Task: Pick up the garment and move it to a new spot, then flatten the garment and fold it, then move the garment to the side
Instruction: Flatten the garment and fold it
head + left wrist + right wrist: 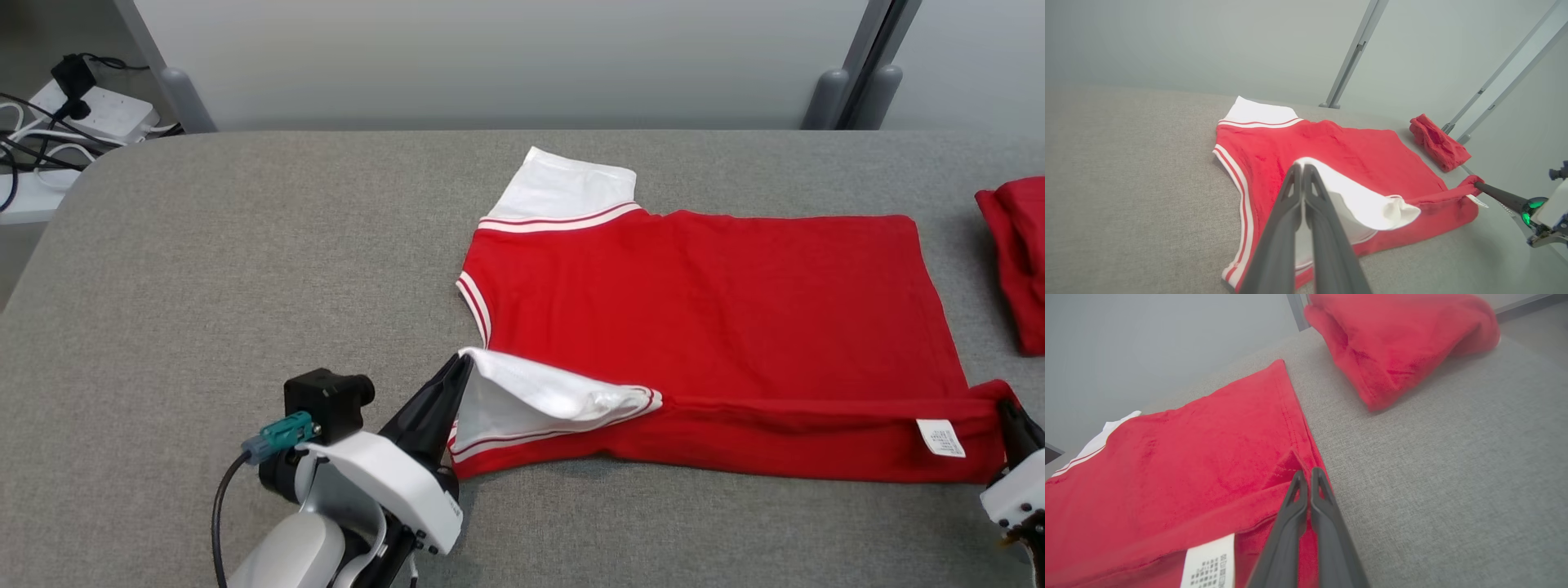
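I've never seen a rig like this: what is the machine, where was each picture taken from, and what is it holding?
It is a two-armed robot folding laundry. One picture looks down from its head; the other two come from cameras on its wrists, looking along the left claw and the right claw. A red shirt with white sleeves lies on a grey table; another red garment lies at the right. The left claw is shut on the near sleeve, the right claw on the near hem corner.

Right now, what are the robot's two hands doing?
Left gripper: shut on the shirt, at its white sleeve.
Right gripper: shut on the shirt, at its bottom corner.
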Tool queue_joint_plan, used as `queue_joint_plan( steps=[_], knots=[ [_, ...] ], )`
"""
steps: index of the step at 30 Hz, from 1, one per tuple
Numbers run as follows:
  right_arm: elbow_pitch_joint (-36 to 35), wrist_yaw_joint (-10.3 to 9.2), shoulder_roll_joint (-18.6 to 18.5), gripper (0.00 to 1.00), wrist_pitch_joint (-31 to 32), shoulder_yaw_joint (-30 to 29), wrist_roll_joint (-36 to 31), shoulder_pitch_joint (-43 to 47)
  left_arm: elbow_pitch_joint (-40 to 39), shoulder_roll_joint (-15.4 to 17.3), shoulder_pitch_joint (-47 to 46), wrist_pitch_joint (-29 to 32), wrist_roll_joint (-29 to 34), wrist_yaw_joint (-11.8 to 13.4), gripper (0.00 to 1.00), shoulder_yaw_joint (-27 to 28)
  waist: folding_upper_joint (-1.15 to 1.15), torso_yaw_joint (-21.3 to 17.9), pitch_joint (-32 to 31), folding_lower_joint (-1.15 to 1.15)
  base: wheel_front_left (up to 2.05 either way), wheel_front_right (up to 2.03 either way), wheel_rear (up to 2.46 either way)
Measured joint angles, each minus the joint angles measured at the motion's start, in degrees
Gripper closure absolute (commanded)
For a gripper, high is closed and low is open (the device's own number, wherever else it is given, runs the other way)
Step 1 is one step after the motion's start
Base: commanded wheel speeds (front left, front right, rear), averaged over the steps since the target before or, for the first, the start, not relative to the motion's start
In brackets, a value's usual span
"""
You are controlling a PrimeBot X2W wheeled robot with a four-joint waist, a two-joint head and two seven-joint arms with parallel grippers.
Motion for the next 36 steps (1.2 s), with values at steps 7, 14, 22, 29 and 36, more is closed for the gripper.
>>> queue_joint_plan(
  steps=[7, 14, 22, 29, 36],
  knots=[
    [5.7, 0.00, 0.1, 1.00, -0.9, 2.6, -4.6, -7.1, 11.9, -3.1, -8.9, -2.2, 1.9, -3.4, 1.00, -1.5, 0.00, 0.2, 2.5, 0.00, 0.00, 0.00, 0.00],
    [11.6, 0.00, 0.4, 0.98, -2.4, 5.3, -6.7, -12.5, 25.0, -5.5, -16.3, -5.2, 4.9, -5.8, 0.65, -3.3, 0.00, -0.4, 4.2, 0.00, 0.00, 0.00, 0.00],
    [16.1, 0.00, 0.6, 0.00, -8.4, 6.8, -8.2, -14.4, 33.2, -7.5, -19.7, -10.4, 5.5, -6.4, 0.00, -3.5, 0.00, -1.2, 3.8, 0.00, 0.00, 0.00, 0.00],
    [14.4, 0.00, 0.5, 0.00, -13.2, 7.5, -7.1, -9.9, 31.8, -7.0, -15.5, -10.4, 3.1, -6.3, 0.00, -1.7, 0.00, -1.5, 1.1, 0.00, 0.00, 0.00, 0.00],
    [13.5, 0.00, 0.8, 0.00, -13.9, 6.3, -6.0, -3.2, 28.5, -5.4, -4.9, -3.6, -1.6, -4.9, 0.00, -1.7, 0.00, -2.0, -1.3, 0.00, 0.00, 0.00, 0.00]
  ],
)
